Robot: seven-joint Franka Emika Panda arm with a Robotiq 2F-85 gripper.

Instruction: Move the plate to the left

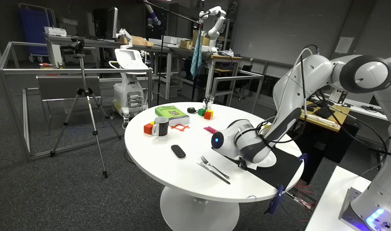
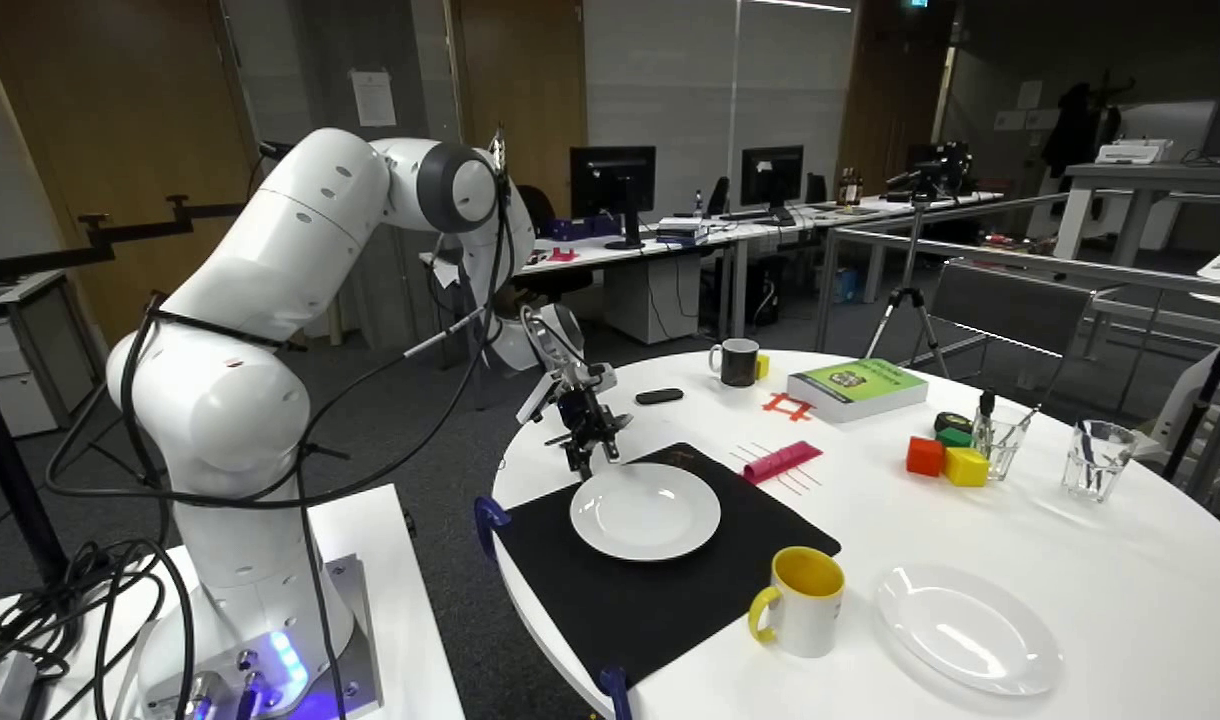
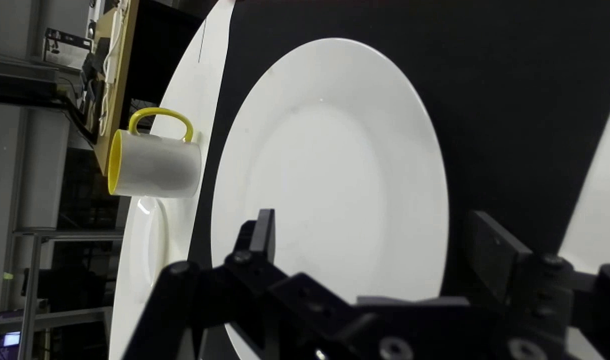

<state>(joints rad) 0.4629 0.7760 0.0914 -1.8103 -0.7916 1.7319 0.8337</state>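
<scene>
The white round plate (image 2: pixel 645 510) lies flat on the black placemat (image 2: pixel 610 620) at the table's edge nearest the robot. It fills the middle of the wrist view (image 3: pixel 325 150); in an exterior view only part of the plate (image 1: pixel 268 160) shows behind the arm. My gripper (image 2: pixel 595 455) is low at the plate's rim, tilted over the table. In the wrist view the jaws (image 3: pixel 372 225) are wide apart and empty: one finger is over the plate, the other beyond its rim above the placemat. Whether a finger touches the plate cannot be told.
A yellow-handled mug (image 2: pixel 815 615) and another white plate (image 2: pixel 970 630) stand beside the placemat. Blue clamps (image 2: pixel 488 520) grip the table edge. A pink strip (image 2: pixel 780 460), a fork (image 1: pixel 214 166), a knife (image 1: pixel 216 174), a dark case (image 1: pixel 178 151) and a book (image 2: pixel 858 390) lie around.
</scene>
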